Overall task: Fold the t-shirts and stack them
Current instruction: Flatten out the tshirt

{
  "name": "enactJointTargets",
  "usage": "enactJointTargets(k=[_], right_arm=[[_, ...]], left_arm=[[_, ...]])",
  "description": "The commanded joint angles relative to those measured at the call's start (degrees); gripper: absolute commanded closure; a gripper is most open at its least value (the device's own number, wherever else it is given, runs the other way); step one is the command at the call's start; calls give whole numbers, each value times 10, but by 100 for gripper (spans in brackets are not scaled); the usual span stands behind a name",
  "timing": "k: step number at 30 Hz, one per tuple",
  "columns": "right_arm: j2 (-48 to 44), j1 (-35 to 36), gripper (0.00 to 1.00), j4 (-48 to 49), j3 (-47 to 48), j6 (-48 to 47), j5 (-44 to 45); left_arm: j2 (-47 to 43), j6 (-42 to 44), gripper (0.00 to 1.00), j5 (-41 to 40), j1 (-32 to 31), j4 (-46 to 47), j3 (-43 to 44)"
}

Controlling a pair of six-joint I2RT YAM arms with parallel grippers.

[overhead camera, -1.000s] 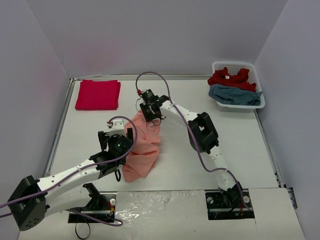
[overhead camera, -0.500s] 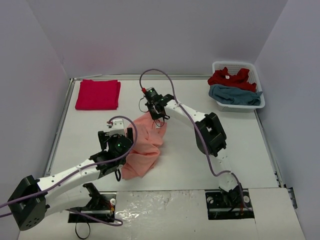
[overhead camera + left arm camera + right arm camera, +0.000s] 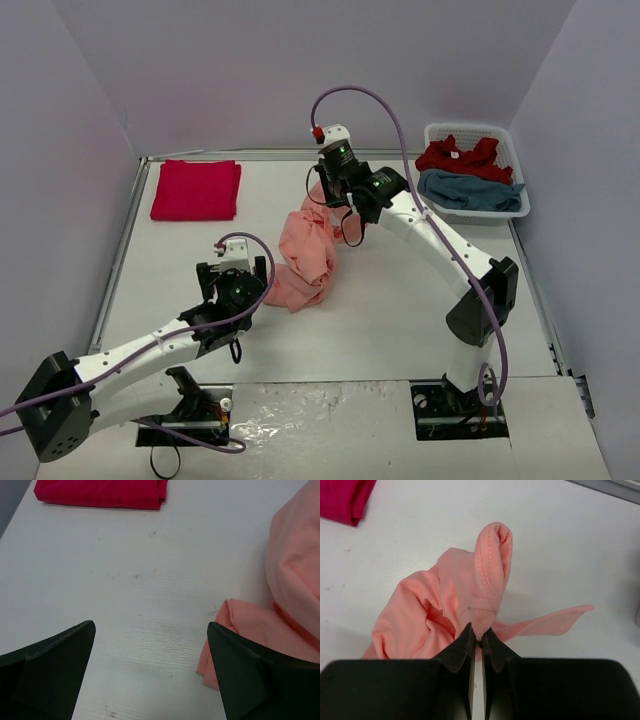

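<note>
A salmon-orange t-shirt (image 3: 305,255) hangs bunched from my right gripper (image 3: 333,197), which is shut on its ribbed hem (image 3: 481,617) and holds it lifted above the table middle; the lower part still drags on the table. My left gripper (image 3: 238,283) stands open just left of that shirt's lower edge (image 3: 235,625), with bare table between its fingers. A folded crimson t-shirt (image 3: 196,188) lies flat at the back left. Another red t-shirt (image 3: 458,157) and a teal-blue t-shirt (image 3: 470,190) are crumpled in the basket.
The white slotted basket (image 3: 518,160) stands at the back right corner. Pale grey walls close the table on three sides. A raised metal rim (image 3: 130,220) runs along the left and back edges. My right arm (image 3: 440,245) stretches across the right half.
My right gripper closed on the salmon shirt and rose toward the back right, pulling the cloth up and away from the left gripper. The left arm stayed put.
</note>
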Motion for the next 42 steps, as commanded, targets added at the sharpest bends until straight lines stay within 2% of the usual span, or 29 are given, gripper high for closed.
enactJointTargets(k=[1,5,11,20,25,33,37,42], right_arm=[[-34,0,100,-26,-33,-1,55],[-57,5,100,-25,-54,7,56],[-110,10,100,-46,-14,11,51],[-176,14,100,-60,-7,22,68],[-193,14,100,-60,-31,18,86],[-189,14,100,-56,-81,17,129],[-188,13,100,-50,-95,20,134],[-185,9,100,-39,-111,23,131]], left_arm=[[-2,-1,6,0,4,5,24],[8,-1,6,7,4,7,25],[26,-8,6,20,4,9,33],[40,0,6,64,4,17,52],[45,-10,6,90,3,10,66],[-3,-24,6,210,-1,1,74],[-19,-7,6,267,-22,9,87],[38,66,5,258,-103,-3,138]])
